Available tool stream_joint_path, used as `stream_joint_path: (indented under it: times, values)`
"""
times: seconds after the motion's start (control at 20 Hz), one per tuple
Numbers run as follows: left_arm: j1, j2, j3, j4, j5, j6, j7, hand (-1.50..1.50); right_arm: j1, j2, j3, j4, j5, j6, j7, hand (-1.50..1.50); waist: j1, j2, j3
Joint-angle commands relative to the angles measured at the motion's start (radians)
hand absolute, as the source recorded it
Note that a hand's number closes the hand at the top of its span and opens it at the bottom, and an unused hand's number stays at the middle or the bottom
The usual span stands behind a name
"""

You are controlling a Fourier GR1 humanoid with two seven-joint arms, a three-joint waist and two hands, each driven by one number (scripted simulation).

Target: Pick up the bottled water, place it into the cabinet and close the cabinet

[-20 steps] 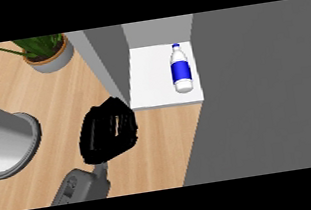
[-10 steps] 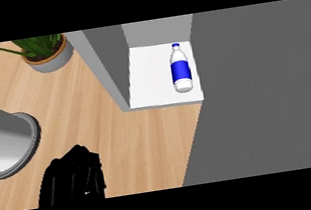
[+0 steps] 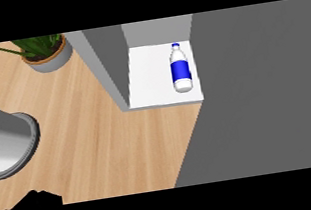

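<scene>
A clear plastic water bottle with a blue label [image 3: 180, 70] is seen lying on the white cabinet floor [image 3: 148, 85] at upper centre, while a black hand [image 3: 31, 202], perhaps the left, is barely glimpsed at lower left, its fingers' state untellable.

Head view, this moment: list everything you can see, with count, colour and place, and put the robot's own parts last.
Water bottle: one, clear with blue label and blue cap, lying on the white cabinet shelf.
Cabinet: one, grey walls, white shelf inside, top centre.
Cabinet door: one, dark grey, open, covering the right side.
Potted plant: one, green leaves in a grey pot, upper left.
Cylinder: one, grey metal, left edge.
Counter: one, light wood.
Left hand: one, black, just showing at the lower left edge; its fingers cannot be made out.
Right hand: none visible.
</scene>
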Motion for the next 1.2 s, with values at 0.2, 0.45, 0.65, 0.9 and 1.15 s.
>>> stream_joint_path:
  times: [0.2, 0.45, 0.65, 0.9, 1.15]
  values:
    - [0.176, 0.082, 0.129, -0.063, 0.102, -0.130, -0.052, 1.50, -0.341, 0.342, -0.105, 0.204, 0.026, -0.025, 0.187, 1.50, 0.005, 0.009, 0.001]
    - [0.222, 0.099, 0.211, -0.079, 0.148, -0.190, -0.060, 1.50, -0.495, 0.348, -0.271, 0.322, -0.067, -0.041, 0.208, 1.50, -0.004, 0.009, 0.002]
    - [0.295, 0.099, 0.242, -0.069, 0.144, -0.278, -0.114, 1.50, -0.544, 0.350, -0.341, 0.515, -0.144, 0.000, 0.093, 1.50, 0.004, 0.011, 0.003]
    - [0.322, 0.089, 0.309, -0.041, 0.177, -0.329, -0.112, 1.50, -0.601, 0.346, -0.485, 0.611, -0.204, 0.105, 0.063, 1.50, -0.007, 0.010, 0.003]
    - [0.345, 0.124, 0.364, -0.086, 0.233, -0.343, -0.046, 1.50, -0.667, 0.341, -0.544, 0.834, -0.241, 0.176, -0.024, 1.50, -0.005, 0.012, 0.004]
